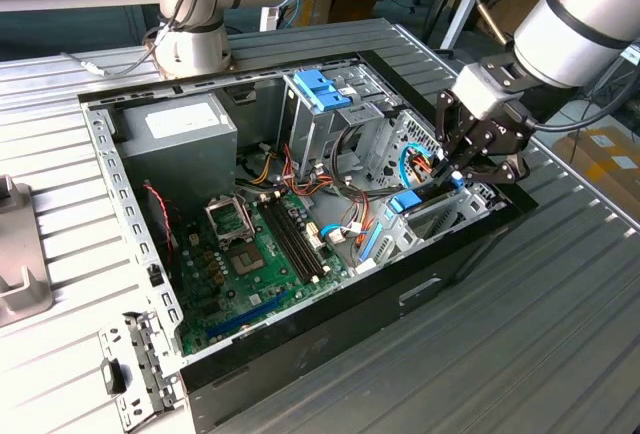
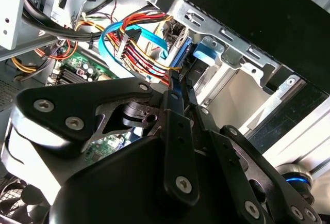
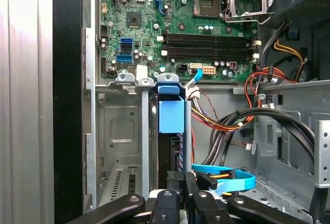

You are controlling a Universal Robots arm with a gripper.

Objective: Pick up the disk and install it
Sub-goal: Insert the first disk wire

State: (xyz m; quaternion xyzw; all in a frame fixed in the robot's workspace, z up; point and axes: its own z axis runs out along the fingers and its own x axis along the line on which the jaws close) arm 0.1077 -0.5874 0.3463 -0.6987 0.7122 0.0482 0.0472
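The disk (image 1: 405, 202) stands on edge in the drive bay at the open computer case's (image 1: 300, 339) right end in the exterior view, its blue bracket (image 3: 171, 115) facing up. My gripper (image 1: 458, 182) hangs over the bay's outer end. In both wrist views the black fingers (image 3: 174, 182) sit close together on the disk's near end (image 2: 181, 59), shut on it. The disk's lower body is hidden by the bay's metal walls (image 3: 121, 131).
Red, yellow and black cables (image 3: 232, 121) and a blue flat cable (image 3: 229, 181) crowd the bay's inner side. The green motherboard (image 1: 250, 264), grey power-supply box (image 1: 180, 129) and a blue-latched drive cage (image 1: 320, 89) fill the case. Another arm's base (image 1: 195, 14) stands behind.
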